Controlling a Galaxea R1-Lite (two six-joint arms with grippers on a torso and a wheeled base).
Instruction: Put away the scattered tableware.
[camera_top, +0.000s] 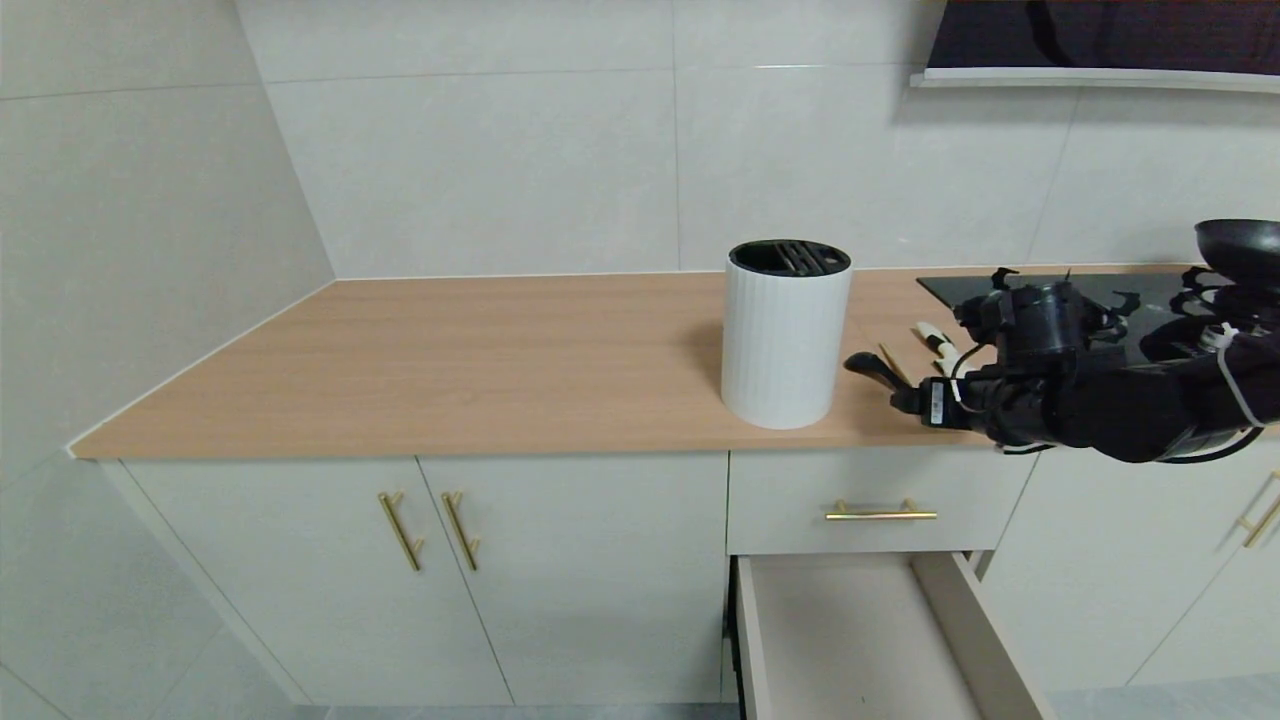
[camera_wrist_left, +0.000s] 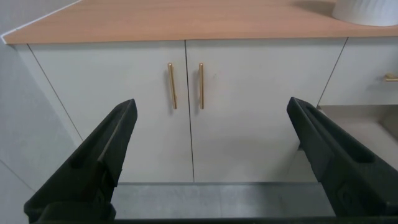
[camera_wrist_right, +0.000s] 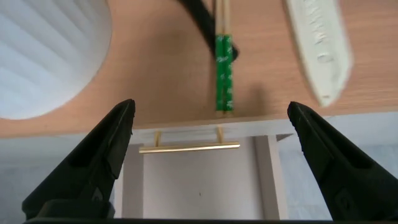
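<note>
Chopsticks (camera_wrist_right: 222, 68) lie front-to-back, green ends at the edge of the counter (camera_wrist_right: 155, 87), near the spread right tool (camera_wrist_right: 211, 118).

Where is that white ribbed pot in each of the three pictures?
Head view: the pot stands mid-picture on the counter.
Left wrist view: the pot's base sits on the counter, past the double doors.
Right wrist view: the pot is beside the chopsticks.
Shared landmark: the counter's front edge.
</note>
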